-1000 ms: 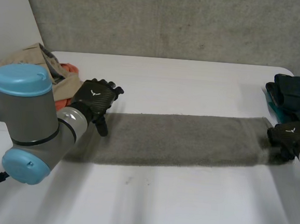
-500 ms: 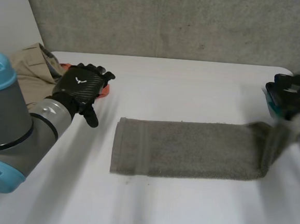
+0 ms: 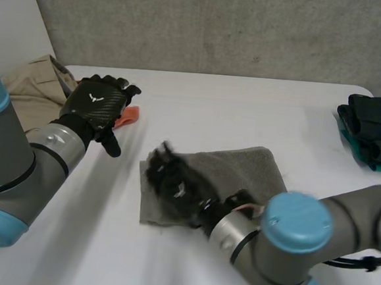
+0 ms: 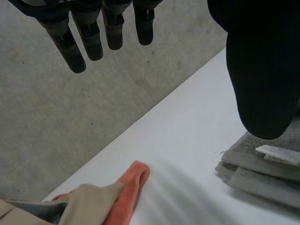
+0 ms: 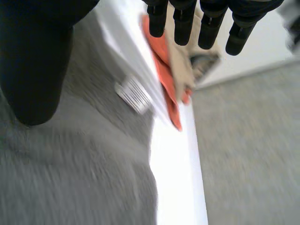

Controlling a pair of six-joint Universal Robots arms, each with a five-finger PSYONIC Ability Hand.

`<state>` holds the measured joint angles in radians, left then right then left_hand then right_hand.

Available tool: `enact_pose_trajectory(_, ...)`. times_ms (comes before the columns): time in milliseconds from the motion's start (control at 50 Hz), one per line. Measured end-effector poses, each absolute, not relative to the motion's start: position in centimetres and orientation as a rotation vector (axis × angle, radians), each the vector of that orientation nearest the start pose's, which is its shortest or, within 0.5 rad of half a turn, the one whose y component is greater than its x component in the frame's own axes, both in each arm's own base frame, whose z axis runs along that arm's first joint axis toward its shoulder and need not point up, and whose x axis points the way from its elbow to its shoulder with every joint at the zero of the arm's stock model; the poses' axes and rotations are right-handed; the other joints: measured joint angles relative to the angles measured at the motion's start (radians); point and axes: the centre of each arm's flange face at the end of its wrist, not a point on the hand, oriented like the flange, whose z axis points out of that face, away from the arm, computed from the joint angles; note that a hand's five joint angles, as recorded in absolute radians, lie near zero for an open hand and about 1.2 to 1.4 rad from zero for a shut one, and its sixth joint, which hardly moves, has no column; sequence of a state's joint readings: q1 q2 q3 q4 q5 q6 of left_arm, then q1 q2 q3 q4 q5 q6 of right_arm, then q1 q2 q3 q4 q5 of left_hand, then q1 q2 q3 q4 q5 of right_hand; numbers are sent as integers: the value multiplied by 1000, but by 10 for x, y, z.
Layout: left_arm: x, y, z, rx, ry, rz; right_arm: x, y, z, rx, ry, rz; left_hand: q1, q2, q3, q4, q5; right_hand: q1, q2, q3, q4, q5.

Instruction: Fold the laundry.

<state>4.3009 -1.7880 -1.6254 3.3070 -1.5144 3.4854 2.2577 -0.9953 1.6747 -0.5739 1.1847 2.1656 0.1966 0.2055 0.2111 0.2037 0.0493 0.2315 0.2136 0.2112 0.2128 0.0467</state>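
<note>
The right hand, fingers straight and open, has swept the towel's three-o'clock end over to nine, halving it on the worktop, while the open left hand hovers at ten.

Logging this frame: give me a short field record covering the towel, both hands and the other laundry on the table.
towel: grey towel, doubled over at mid-table, its layers stacked at one end
right hand: right hand open, fingers straight, over the towel's end nearer the left arm
left hand: left hand open, off the towel, beside the orange cloth
pile: beige garment with the orange cloth, at the white table's left edge
stack: dark clothes at the table's right edge
</note>
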Motion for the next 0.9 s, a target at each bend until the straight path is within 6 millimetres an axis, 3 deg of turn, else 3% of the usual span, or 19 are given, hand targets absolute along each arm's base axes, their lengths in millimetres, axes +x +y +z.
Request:
enact_pose_trajectory(120,-272,-256,240,976,2195,-2188,318,-223,164,-1488,1627,-1999,0,0,0,0,0,0,0,0,0,-2)
enact_pose_trajectory(240,-290,-249,238,1047,2195,-2209,273,-238,160,-1207,1989,-1767,0,0,0,0,0,0,0,0,0,-2)
enact_pose_trajectory(300,-294,-247,236,1067,2199,-2208,258,-241,149,-1201,2096,-1697,0,0,0,0,0,18,29,32,31,29)
enact_pose_trajectory(360,-297,-246,234,1079,2203,-2204,246,-245,140,-1256,2163,-1667,0,0,0,0,0,339,360,358,355,333)
enact_pose_trajectory(380,-297,-245,233,1084,2205,-2202,241,-247,136,-1303,2185,-1665,0,0,0,0,0,597,616,604,598,576)
enact_pose_trajectory(420,-298,-244,232,1091,2208,-2200,237,-252,132,-1378,2211,-1689,0,0,0,0,0,843,907,893,890,877)
enact_pose_trajectory(500,-298,-241,231,1097,2212,-2194,233,-266,136,-1464,2253,-1807,0,0,0,0,0,851,966,976,979,934)
enact_pose_trajectory(560,-296,-239,232,1094,2212,-2193,241,-276,149,-1501,2242,-1966,0,0,0,0,0,851,966,977,984,941)
enact_pose_trajectory(600,-294,-237,235,1088,2206,-2199,261,-270,160,-1542,2138,-2059,0,0,0,0,0,851,967,979,986,944)
enact_pose_trajectory(700,-288,-237,243,1059,2185,-2221,327,-229,178,-1658,1749,-2184,0,0,0,0,0,851,967,979,987,949)
enact_pose_trajectory(740,-282,-239,247,1032,2176,-2226,356,-199,174,-1726,1554,-2170,0,0,0,0,0,851,967,979,987,951)
enact_pose_trajectory(840,-271,-244,249,983,2175,-2214,387,-152,152,-1843,1306,-2056,0,0,0,0,0,851,967,979,987,951)
enact_pose_trajectory(860,-270,-245,249,978,2176,-2211,389,-146,148,-1858,1281,-2033,0,0,0,0,0,799,901,912,918,885)
enact_pose_trajectory(900,-268,-246,248,970,2179,-2206,391,-138,141,-1877,1250,-1993,0,0,0,0,0,482,571,614,623,582)
